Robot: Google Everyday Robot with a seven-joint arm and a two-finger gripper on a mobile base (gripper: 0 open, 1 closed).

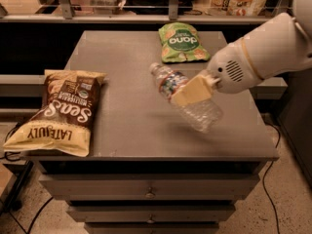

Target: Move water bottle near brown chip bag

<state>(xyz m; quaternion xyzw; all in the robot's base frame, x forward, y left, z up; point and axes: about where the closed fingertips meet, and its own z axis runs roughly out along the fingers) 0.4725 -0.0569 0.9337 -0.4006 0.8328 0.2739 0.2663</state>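
The water bottle (168, 82) is clear and ribbed, with a white cap and a red-blue-white label band. It is tilted, cap to the upper left, and held above the middle of the grey cabinet top (122, 126). My gripper (191, 91), with pale yellow fingers, is shut on the water bottle's middle. The white arm reaches in from the right. The brown chip bag (61, 112) lies flat at the cabinet's front left corner, well to the left of the bottle.
A smaller green chip bag (181, 43) lies at the back of the cabinet top, behind the bottle. Drawers are below the front edge. A shelf with items runs along the back, and cables lie on the floor.
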